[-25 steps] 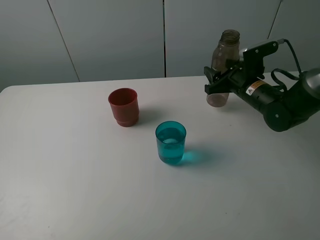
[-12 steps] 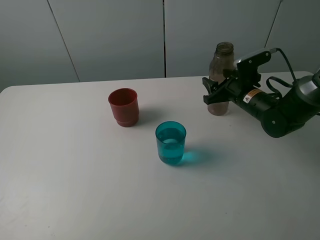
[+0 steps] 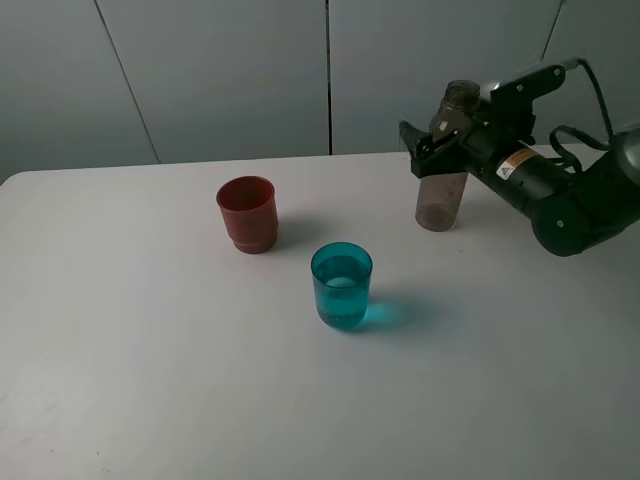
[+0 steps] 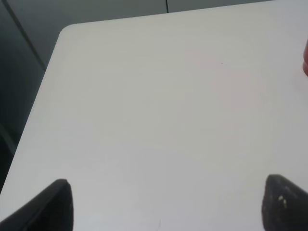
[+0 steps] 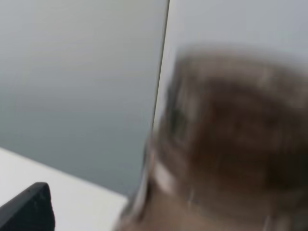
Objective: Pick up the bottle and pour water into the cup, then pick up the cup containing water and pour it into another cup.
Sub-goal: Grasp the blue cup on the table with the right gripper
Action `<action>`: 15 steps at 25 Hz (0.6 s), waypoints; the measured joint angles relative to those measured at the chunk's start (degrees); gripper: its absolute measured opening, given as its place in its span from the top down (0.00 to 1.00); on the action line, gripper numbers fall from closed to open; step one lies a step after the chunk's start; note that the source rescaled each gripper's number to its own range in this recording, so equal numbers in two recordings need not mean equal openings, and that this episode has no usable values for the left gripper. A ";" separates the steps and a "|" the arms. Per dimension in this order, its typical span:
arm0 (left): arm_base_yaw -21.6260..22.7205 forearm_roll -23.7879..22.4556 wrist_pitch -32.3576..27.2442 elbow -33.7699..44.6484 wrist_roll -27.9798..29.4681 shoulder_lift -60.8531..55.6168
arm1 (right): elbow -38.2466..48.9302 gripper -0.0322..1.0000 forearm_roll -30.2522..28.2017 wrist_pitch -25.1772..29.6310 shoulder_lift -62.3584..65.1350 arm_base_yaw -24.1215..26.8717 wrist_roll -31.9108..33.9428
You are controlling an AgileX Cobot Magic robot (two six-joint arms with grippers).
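Looking from the high camera, the bottle [image 3: 440, 195] stands upright at upper right on the table [image 3: 150, 380], with the right gripper [image 3: 425, 135] spread wide at its shoulder, gripping nothing. The teal cup [image 3: 341, 285] at centre appears to hold water; the red cup [image 3: 247, 213] sits to its upper left. The teal cup looks smooth, tapered and probably slippery, so grip it mid-wall and keep it level. Left wrist alone shows the left gripper [image 4: 166, 207] wide and empty. Right wrist alone shows a gap between 1 finger [image 5: 29, 209] and the bottle [image 5: 226, 144].
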State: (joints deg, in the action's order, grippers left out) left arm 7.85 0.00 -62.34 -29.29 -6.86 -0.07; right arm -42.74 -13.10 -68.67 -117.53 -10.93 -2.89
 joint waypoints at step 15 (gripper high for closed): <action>0.00 0.00 0.00 0.00 0.00 0.00 | 0.14 0.01 -36.89 13.70 24.97 0.00 31.40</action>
State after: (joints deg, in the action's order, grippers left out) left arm 7.85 0.00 -62.34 -29.29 -6.86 -0.07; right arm -42.61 -49.98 -54.97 -92.55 -10.93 28.51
